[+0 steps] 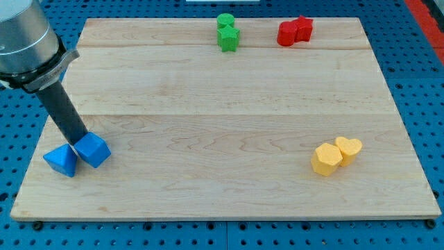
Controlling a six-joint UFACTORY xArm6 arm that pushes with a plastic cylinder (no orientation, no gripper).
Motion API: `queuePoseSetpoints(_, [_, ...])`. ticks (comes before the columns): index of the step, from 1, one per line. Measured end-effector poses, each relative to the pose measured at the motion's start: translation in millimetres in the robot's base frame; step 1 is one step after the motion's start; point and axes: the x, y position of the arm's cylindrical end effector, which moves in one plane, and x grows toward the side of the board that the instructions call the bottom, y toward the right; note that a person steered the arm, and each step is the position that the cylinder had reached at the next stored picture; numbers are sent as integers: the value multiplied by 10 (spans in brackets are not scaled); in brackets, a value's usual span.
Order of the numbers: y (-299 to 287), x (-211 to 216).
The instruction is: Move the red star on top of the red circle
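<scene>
The red star (304,27) is sitting at the view's top right of the wooden worktop (222,104), touching the red circle (287,33) on its left. My tip (78,141), a bare rod grasping nothing, is resting far away at the view's lower left, touching a blue triangle (62,160) and blue cube (93,149). Two green blocks (227,32) are touching at top centre; two yellow blocks (336,155) are lying together lower right.
</scene>
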Motion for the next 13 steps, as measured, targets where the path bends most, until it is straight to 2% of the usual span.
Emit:
queuePoseSetpoints(5, [4, -102])
queuePoseSetpoints(8, [4, -543])
queuePoseSetpoints(13, [95, -746])
